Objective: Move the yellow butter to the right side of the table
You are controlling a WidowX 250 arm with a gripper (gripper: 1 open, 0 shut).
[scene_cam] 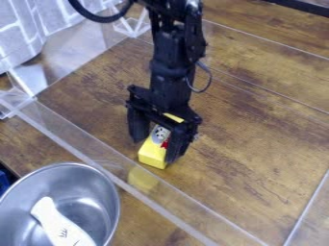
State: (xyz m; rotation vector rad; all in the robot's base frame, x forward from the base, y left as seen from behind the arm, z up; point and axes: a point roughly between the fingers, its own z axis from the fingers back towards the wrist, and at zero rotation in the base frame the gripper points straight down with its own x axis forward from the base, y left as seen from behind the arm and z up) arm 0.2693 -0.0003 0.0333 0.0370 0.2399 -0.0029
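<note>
The yellow butter [153, 154] is a small yellow block with a printed label, lying on the brown wooden table [257, 115] near its front left edge. My black gripper [160, 132] points down right over it, open, with one finger on each side of the block's middle. The fingers [139, 125] hide part of the label. I cannot tell whether they touch the block or the table.
A metal bowl [58, 209] with a white utensil in it sits at the lower left, below the table's clear front rim [90, 144]. A white cloth and a rack lie at the upper left. Bare wood stretches to the right of the butter.
</note>
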